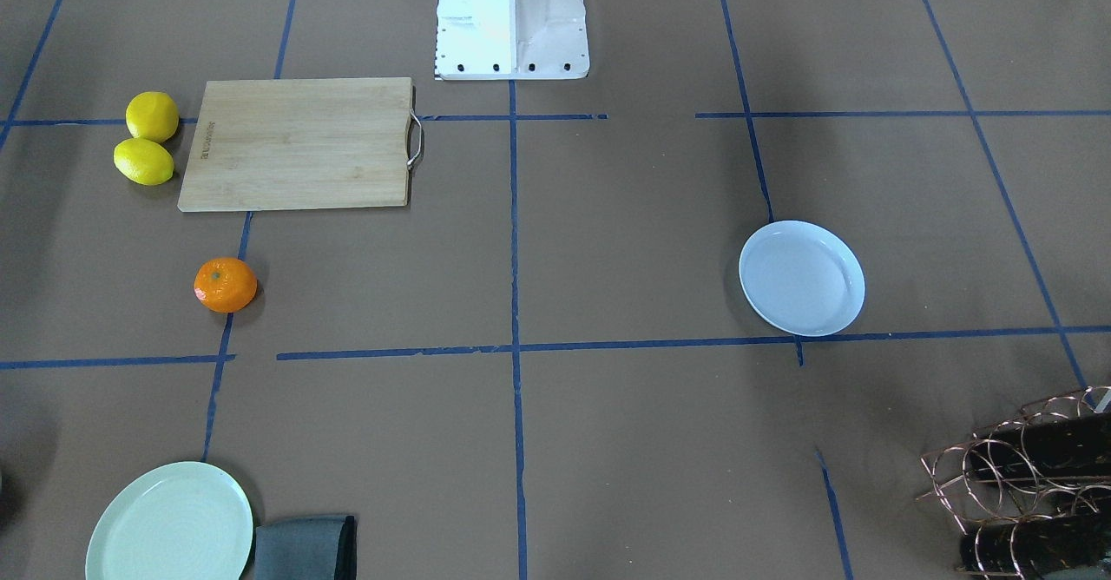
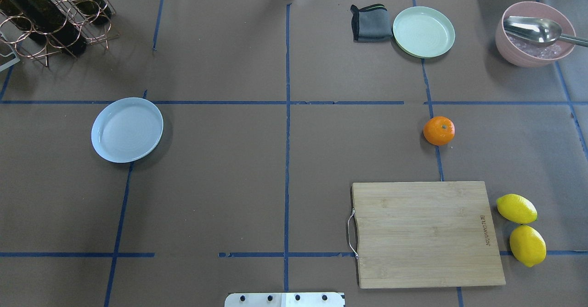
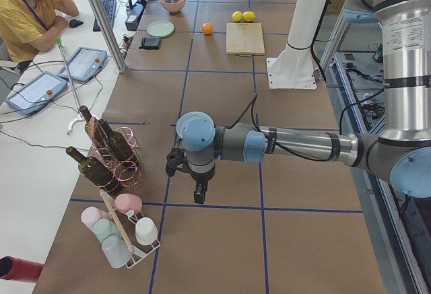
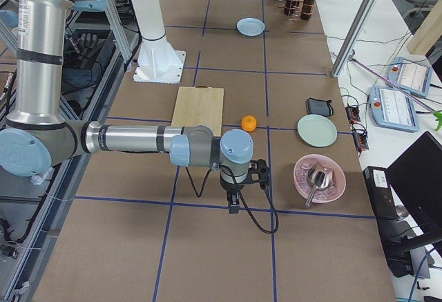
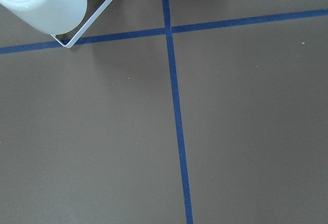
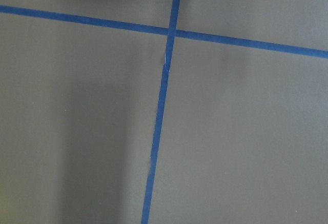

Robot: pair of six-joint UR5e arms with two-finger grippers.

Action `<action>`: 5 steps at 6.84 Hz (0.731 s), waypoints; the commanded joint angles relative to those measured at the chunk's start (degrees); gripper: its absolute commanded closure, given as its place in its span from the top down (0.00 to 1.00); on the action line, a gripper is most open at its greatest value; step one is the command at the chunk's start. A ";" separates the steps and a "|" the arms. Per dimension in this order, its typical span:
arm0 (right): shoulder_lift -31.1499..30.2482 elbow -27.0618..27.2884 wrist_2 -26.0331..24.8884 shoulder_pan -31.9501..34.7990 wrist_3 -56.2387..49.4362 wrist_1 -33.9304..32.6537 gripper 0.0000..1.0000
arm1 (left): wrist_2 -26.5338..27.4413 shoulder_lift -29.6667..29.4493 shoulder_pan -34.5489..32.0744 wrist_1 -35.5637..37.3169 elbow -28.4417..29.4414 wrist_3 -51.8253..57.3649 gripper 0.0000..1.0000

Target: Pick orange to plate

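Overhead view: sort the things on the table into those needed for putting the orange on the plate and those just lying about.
For the job: orange, bluish-white plate.

Just lying about: lemons, wooden board, green plate, grey cloth, pink bowl, spoon, wine bottles.

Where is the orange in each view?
Front-facing: orange at left, below the board.
Overhead: orange at right, above the board.
Exterior left: orange at top, left of the board.
Exterior right: orange at centre, right of the board.
Left wrist: absent.
Right wrist: absent.
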 commanded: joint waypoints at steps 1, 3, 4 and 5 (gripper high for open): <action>0.04 -0.01 0.09 -0.09 0.34 0.00 1.00 | -0.17 -0.13 0.01 -0.14 -0.29 0.01 1.00; 2.58 0.16 0.10 -1.84 0.69 -0.09 1.00 | -0.17 -0.04 0.01 -0.05 -0.73 0.01 1.00; 2.77 0.25 0.18 -2.11 0.69 -0.09 1.00 | -0.17 -0.04 0.01 -0.14 -1.00 0.01 1.00; 2.77 0.25 0.18 -2.11 0.78 -0.09 1.00 | 0.35 -0.39 0.27 -4.49 -0.30 -0.08 1.00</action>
